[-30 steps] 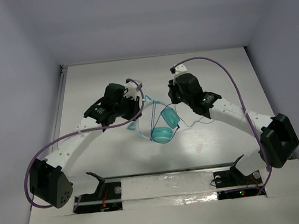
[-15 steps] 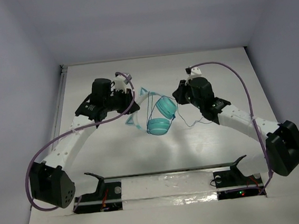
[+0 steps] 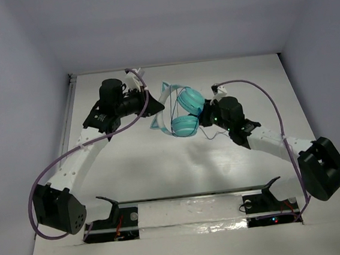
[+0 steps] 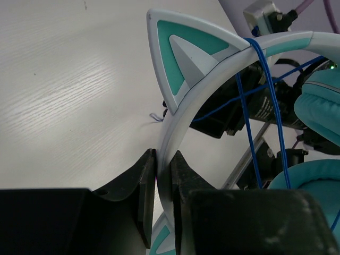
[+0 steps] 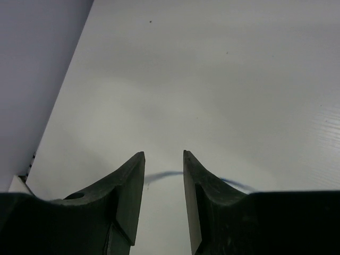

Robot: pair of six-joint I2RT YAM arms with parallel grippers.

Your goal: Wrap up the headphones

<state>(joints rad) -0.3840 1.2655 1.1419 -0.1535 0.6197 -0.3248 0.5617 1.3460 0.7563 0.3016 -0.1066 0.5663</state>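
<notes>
The headphones (image 3: 186, 125) hang above the table's middle, two teal ear cups stacked below a pale headband with cat ears (image 4: 186, 53). My left gripper (image 4: 163, 159) is shut on the headband (image 4: 180, 114), also seen from above (image 3: 156, 105). Loops of thin blue cord (image 4: 255, 106) cross the band. My right gripper (image 3: 204, 117) sits just right of the ear cups. In its wrist view the right gripper (image 5: 163, 154) stands open, and the blurred cord (image 5: 162, 174) runs loosely across the gap, not pinched.
Thick purple arm cables (image 3: 270, 103) arc over both arms. Walls enclose the white table (image 3: 131, 167) at the left, back and right. The arm mounts and a rail (image 3: 189, 204) line the near edge. Slack cord (image 3: 216, 136) trails below the right gripper.
My left arm has carried the headphones up and farther back. My right gripper has opened, let go of the cord and moved in beside the ear cups.
</notes>
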